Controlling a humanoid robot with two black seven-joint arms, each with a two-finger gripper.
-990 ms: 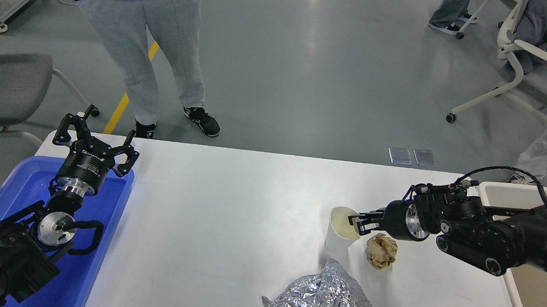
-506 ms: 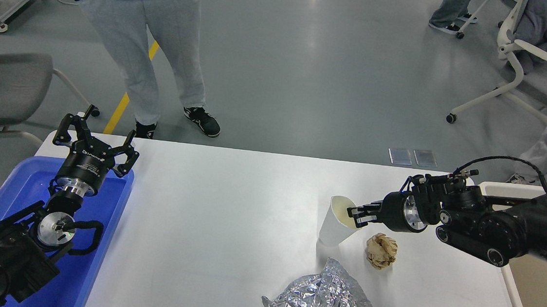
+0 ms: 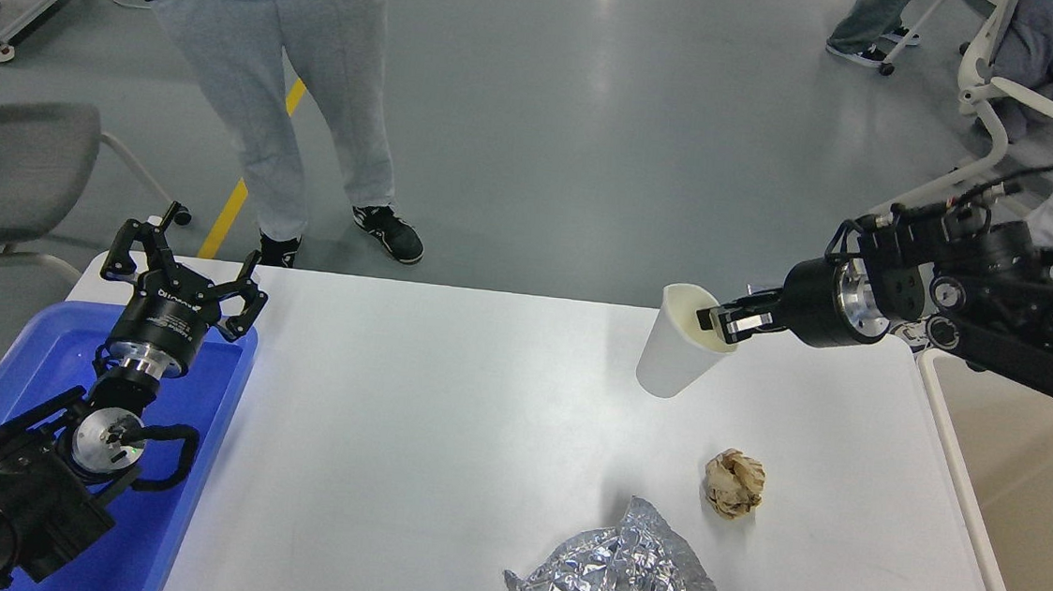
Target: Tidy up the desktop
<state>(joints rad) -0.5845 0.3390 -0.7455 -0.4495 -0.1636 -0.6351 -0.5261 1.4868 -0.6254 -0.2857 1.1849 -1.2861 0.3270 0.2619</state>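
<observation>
The paper cup [image 3: 678, 354] has risen off the desktop [image 3: 440, 439], right hand [image 3: 720, 322] clamped on its rim.

White cup [image 3: 672, 359], crinkled silver foil [image 3: 610, 575]

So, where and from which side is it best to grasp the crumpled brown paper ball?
Probably across the middle of the crumpled brown paper ball, coming from above: it is roughly round, lies free on the desktop, apart from the foil bag.
</observation>
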